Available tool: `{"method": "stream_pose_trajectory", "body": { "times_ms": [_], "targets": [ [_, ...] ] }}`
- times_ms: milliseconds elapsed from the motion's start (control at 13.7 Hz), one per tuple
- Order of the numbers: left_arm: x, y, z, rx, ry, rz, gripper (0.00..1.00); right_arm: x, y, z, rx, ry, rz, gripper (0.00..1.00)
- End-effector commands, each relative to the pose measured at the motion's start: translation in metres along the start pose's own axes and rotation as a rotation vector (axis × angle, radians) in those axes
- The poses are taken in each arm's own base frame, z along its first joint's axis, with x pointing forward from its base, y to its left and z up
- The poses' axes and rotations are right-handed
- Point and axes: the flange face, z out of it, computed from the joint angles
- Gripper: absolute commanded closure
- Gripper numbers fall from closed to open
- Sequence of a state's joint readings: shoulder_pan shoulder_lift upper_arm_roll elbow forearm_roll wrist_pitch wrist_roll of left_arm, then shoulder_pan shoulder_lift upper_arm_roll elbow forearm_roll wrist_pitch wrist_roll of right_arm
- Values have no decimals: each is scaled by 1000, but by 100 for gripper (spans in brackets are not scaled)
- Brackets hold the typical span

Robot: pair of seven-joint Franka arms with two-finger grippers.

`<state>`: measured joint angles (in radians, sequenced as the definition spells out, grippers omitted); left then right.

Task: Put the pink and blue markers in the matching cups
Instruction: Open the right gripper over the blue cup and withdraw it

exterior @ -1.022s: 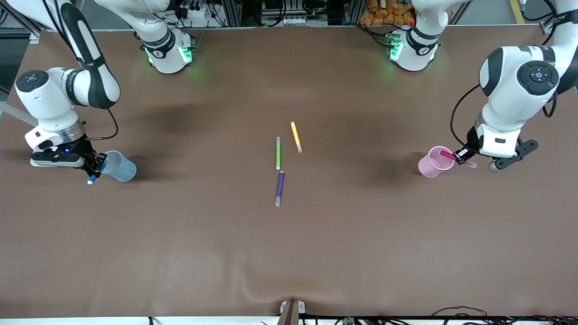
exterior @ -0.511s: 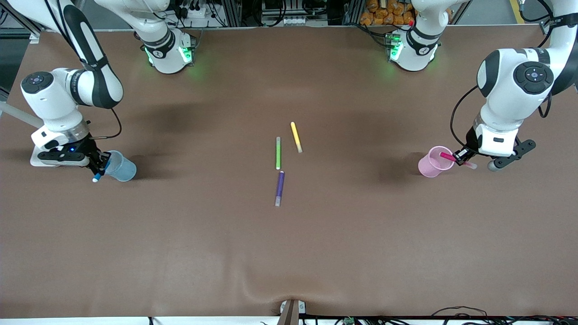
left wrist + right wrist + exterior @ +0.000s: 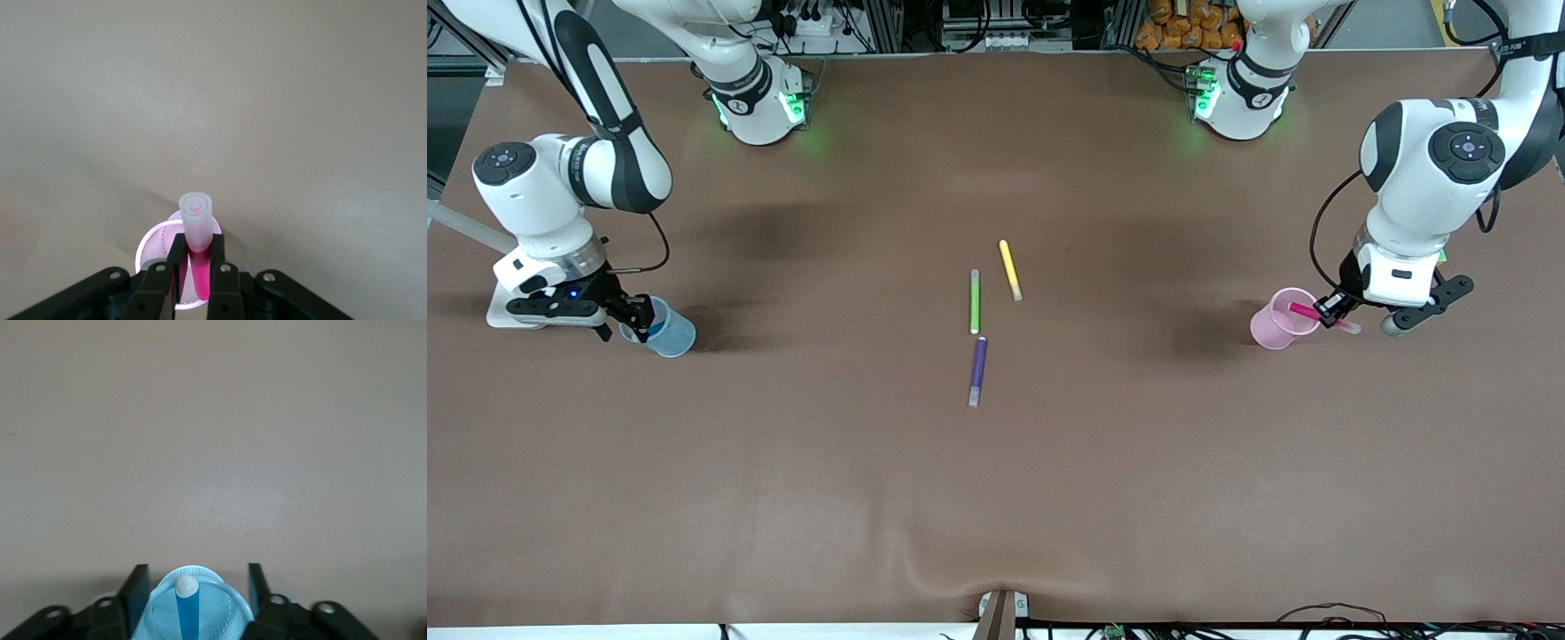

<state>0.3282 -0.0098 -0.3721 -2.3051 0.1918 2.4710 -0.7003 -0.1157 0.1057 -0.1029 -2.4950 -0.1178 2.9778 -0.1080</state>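
Two markers are at their cups, and we judge the task close to done. At the right arm's end of the desk point(image 3: 996, 498), our right gripper point(image 3: 193, 590) hangs over the blue cup point(image 3: 669, 333) with its fingers point(image 3: 137, 590) spread wide to either side of the rim; the blue marker point(image 3: 187, 613) stands free between them, inside the cup with its pale cap end up, so we read it as released. At the left arm's end, our left gripper point(image 3: 197, 260) is clenched on the pink marker point(image 3: 198, 250), its fingers point(image 3: 176, 257) pinching the barrel just under the translucent cap; the magenta end dips into the mouth of the pink cup point(image 3: 1280, 318) while the marker leans at a tilt across the rim. The step in hand, as we judge it, is the drop of the pink marker. Our next move calls for opening the left gripper so that the marker slides down into the cup, then lifting both arms straight up and clear without catching a rim, since these light cups could tip. Near the middle of the desk lie the green marker point(image 3: 975, 301), the yellow marker point(image 3: 1009, 268) and the purple marker point(image 3: 978, 371), well apart from both cups; we leave them where they are
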Motion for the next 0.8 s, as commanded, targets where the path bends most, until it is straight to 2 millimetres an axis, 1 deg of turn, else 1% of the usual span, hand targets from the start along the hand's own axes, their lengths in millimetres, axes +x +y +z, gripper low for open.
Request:
{"method": "stream_pose_trajectory", "body": {
  "times_ms": [0, 219, 292, 438, 584, 730],
  "targets": [
    [-13, -12, 7, -12, 43, 10, 100, 10, 0, -9, -5, 28, 3, 0],
    [-16, -18, 15, -20, 47, 7, 100, 25, 3, -18, -11, 58, 3, 0],
    [-17, -23, 20, -12, 58, 22, 100, 31, 5, -21, -11, 42, 3, 0],
    [-13, -38, 30, -3, 89, 40, 100, 51, 9, -31, -10, -33, 6, 0],
    [-13, -39, 34, -5, 84, 33, 100, 86, 12, -54, -7, -137, 6, 0],
    [-14, -38, 38, -5, 76, 27, 100, 122, 13, -85, 46, -278, 58, 0]
  ]
}}
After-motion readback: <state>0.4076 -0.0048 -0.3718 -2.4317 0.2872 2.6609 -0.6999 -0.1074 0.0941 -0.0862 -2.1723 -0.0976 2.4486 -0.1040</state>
